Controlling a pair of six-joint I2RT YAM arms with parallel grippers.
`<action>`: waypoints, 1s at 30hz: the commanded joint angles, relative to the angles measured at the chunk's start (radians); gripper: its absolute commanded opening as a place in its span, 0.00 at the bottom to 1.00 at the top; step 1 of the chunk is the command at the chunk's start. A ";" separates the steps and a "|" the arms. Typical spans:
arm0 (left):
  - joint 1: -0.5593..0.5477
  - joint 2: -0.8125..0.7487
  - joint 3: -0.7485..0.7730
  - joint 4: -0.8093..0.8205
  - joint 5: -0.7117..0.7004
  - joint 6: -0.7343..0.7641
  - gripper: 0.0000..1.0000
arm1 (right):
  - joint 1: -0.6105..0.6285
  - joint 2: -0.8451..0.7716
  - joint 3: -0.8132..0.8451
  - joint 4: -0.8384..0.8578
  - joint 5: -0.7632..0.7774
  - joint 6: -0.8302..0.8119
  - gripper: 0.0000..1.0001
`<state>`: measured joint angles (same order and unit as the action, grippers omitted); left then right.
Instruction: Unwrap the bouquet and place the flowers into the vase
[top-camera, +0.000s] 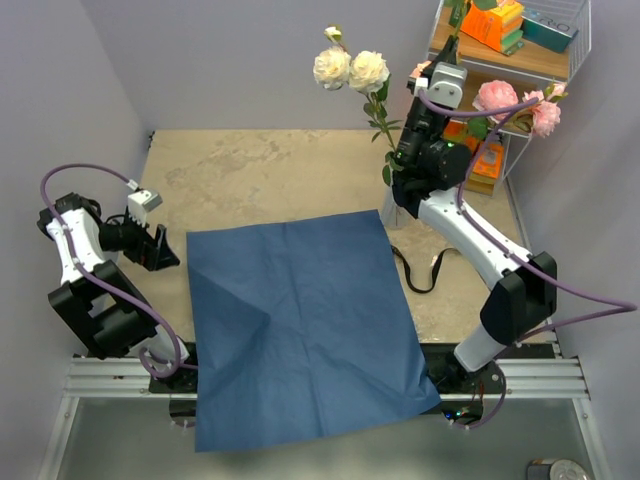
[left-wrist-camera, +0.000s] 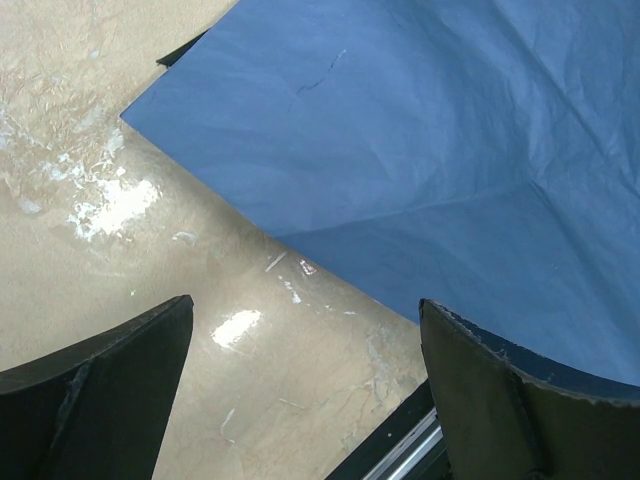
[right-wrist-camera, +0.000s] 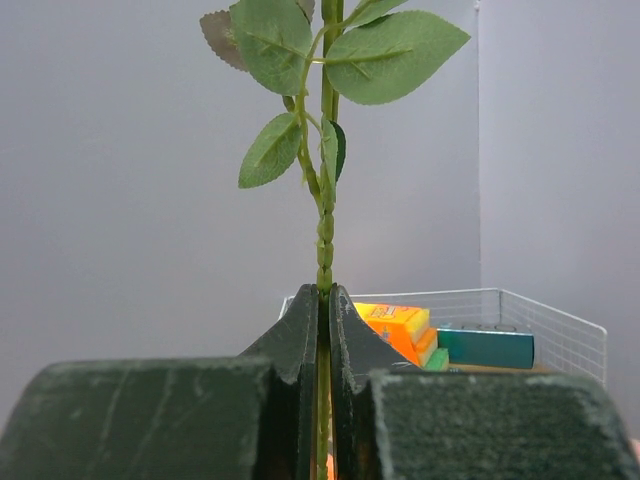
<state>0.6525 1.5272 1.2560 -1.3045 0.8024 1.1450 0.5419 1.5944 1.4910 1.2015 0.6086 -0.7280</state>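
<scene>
The right fingers (right-wrist-camera: 300, 345) were pressed together on the thin green stem of the flowers (right-wrist-camera: 325, 235), holding them upright above the far right of the worktop (top-camera: 250, 170). The cream heads stood to the left of the right arm and the pink ones leaned toward the wire shelf (top-camera: 520, 62). The pinch sat far below the heads, so their weight could have swung the stem round in the grip or let it slide during lowering. The vase was not clearly visible, seemingly masked by the right arm in the top view. With its mouth hidden, the stem ends could have caught the rim, bent, or tipped it over. The pink heads, close to the shelf and its orange boxes (top-camera: 495, 25), might have snagged on the wire. How many stems were actually pinched could not be told, and a loose one might have dropped. The black ribbon (top-camera: 420, 272) lay just beside the arm and the flattened blue paper (top-camera: 300, 330), where a link could have dragged it. The left fingers (left-wrist-camera: 110, 385) were spread wide and empty over the paper's edge, well apart from the flowers.
</scene>
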 joint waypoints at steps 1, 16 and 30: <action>0.010 0.005 0.054 -0.012 -0.002 0.009 0.99 | -0.023 0.032 0.069 0.115 -0.023 0.016 0.00; 0.010 0.008 0.054 -0.012 -0.008 0.010 0.99 | -0.028 0.006 -0.164 0.227 0.040 0.030 0.00; 0.009 -0.044 0.039 -0.012 0.003 0.001 0.99 | 0.038 -0.172 -0.351 0.084 0.144 0.101 0.77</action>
<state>0.6525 1.5299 1.2896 -1.3045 0.7803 1.1446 0.5457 1.4960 1.1576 1.2797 0.6975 -0.6613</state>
